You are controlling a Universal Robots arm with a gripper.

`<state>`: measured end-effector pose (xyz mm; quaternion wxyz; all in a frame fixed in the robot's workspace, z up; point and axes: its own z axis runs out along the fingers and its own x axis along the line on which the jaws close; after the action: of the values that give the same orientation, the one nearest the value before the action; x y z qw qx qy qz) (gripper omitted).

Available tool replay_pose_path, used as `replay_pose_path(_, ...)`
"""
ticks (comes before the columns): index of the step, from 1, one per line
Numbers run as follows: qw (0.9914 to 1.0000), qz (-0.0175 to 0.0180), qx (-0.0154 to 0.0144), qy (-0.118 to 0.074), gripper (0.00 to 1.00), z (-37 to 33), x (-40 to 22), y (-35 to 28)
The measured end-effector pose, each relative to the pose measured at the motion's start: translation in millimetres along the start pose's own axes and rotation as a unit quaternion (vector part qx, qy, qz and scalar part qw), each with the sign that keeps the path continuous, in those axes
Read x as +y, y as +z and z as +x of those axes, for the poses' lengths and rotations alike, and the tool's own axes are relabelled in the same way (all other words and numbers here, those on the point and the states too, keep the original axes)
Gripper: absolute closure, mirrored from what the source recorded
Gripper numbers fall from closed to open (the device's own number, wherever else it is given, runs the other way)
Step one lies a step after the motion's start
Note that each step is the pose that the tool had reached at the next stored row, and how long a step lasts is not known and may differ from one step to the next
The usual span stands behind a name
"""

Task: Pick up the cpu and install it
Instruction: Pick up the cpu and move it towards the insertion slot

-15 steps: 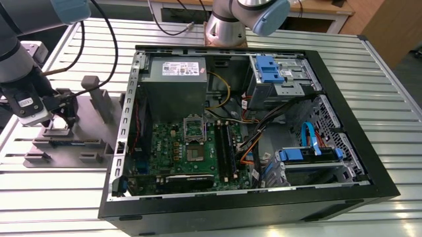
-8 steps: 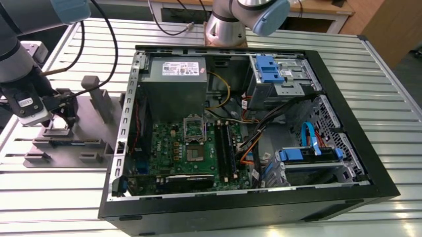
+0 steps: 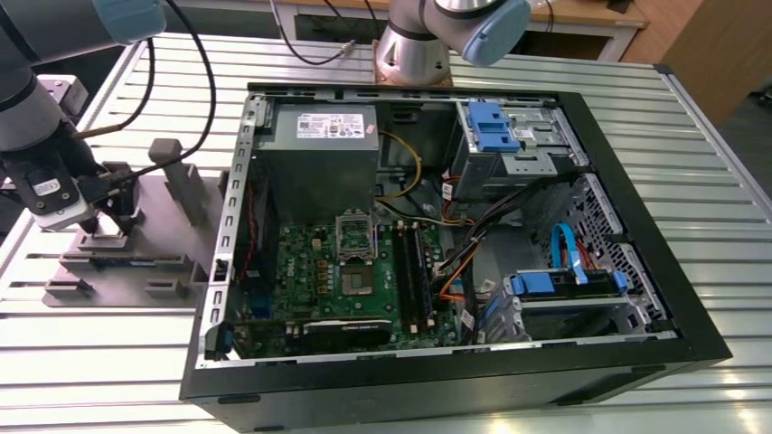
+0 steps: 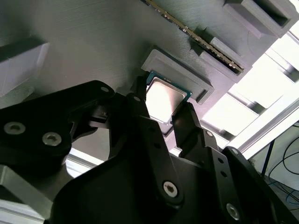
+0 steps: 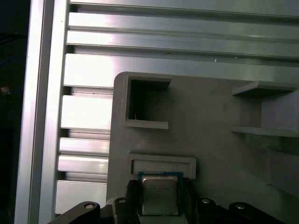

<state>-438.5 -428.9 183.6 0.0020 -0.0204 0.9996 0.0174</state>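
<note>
Squarely within the gripper's (image 4: 162, 105) span, the cpu (image 4: 163, 95).

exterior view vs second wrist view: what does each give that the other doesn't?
Exterior view adds the open computer case, its motherboard with the black socket, and the arm reaching over the grey tray at that view's left. Second wrist view adds the cpu, lying flat in a shallow recess of the tray with the gripper around it, and a thin board set in the tray beyond. Shared: the gripper, the tray and the slatted metal table.
</note>
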Motion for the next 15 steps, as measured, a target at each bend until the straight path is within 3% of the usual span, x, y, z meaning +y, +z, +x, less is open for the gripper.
replay_pose_path(8,1.0,0.0001,0.0001,0.0,0.53,0.0,0.0,-2.7)
replay_pose_path(15,1.0,0.0,0.0,0.0,0.53,-0.1,0.6,-18.3)
